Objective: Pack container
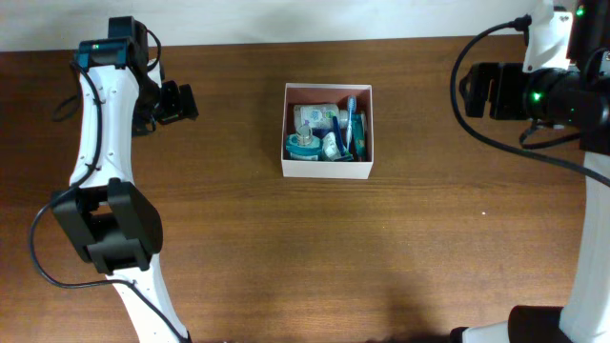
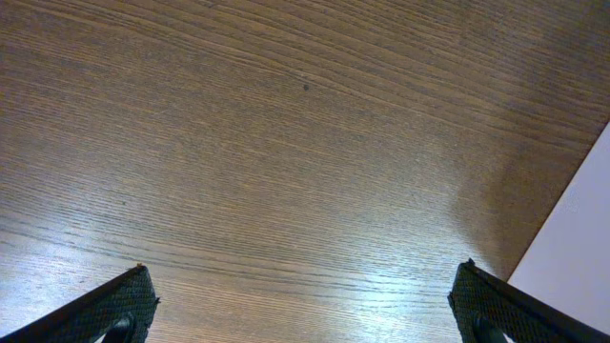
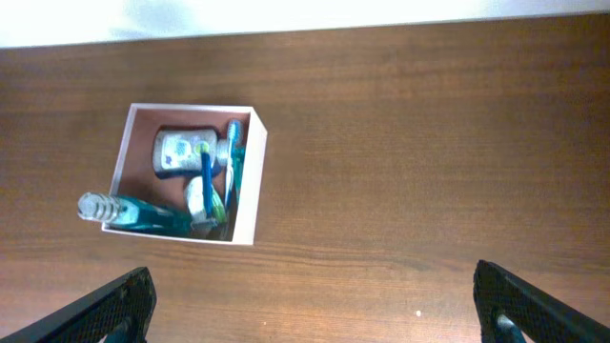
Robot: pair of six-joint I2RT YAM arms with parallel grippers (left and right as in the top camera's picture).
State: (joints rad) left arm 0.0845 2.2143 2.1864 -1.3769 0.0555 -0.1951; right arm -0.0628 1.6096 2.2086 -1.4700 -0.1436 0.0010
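The container (image 1: 327,171) is a square white-walled box at the middle back of the table. It holds a clear bottle of blue liquid (image 1: 305,145), a pale grey bottle (image 1: 316,116) and blue toothbrushes (image 1: 350,122). In the right wrist view the container (image 3: 246,191) lies at the left, with the blue bottle's neck (image 3: 100,208) sticking over its rim. My left gripper (image 1: 181,102) is open and empty at the back left, far from the container; its fingers (image 2: 305,305) show only bare wood between them. My right gripper (image 3: 310,305) is open and empty, raised at the back right.
The brown wooden table (image 1: 429,238) runs to a white wall behind. A white edge (image 2: 572,248) shows at the right of the left wrist view. Black cables (image 1: 477,114) hang by the right arm.
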